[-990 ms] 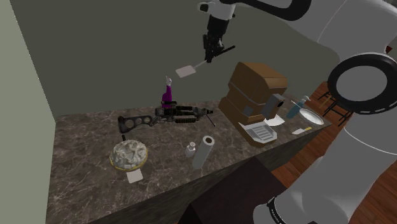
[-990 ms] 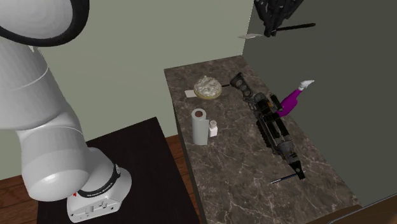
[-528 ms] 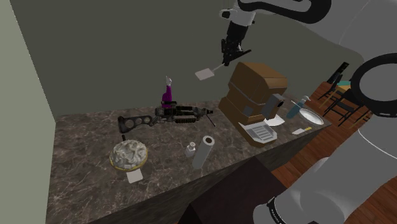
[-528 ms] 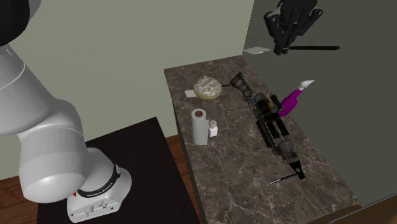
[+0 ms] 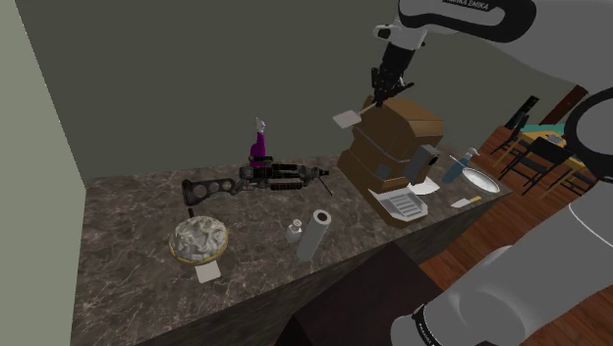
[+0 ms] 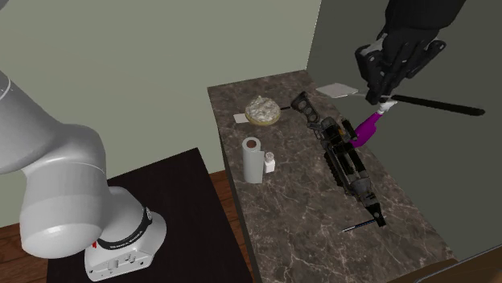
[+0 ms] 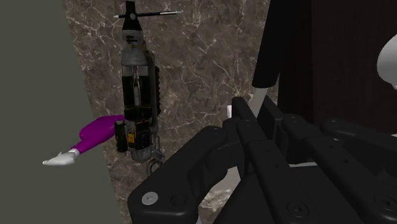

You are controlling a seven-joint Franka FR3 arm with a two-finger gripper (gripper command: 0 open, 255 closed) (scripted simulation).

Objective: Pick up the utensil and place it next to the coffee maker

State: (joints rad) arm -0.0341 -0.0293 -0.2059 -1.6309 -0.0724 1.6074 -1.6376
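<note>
The utensil is a spatula (image 5: 346, 118) with a white blade and a long black handle. My gripper (image 5: 383, 86) is shut on its handle and holds it level in the air, just above and beside the top of the brown coffee maker (image 5: 393, 147). In the second exterior view the gripper (image 6: 384, 92) clasps the spatula (image 6: 336, 89) near the blade, and the handle runs off toward that view's right. In the wrist view the gripper (image 7: 254, 111) clasps the dark handle (image 7: 270, 44) high over the marble counter (image 7: 203, 70).
On the dark marble counter (image 5: 128, 285) lie a long black tool (image 5: 260, 179), a purple spray bottle (image 5: 257, 143), a paper roll (image 5: 314, 233), a small shaker (image 5: 294, 231) and a plate of crumpled stuff (image 5: 200, 239). A white plate lies beyond the coffee maker.
The gripper has carried the spatula toward the shoulder view's right and a little lower, from above the purple bottle to just over the coffee maker. Nothing on the counter has moved.
</note>
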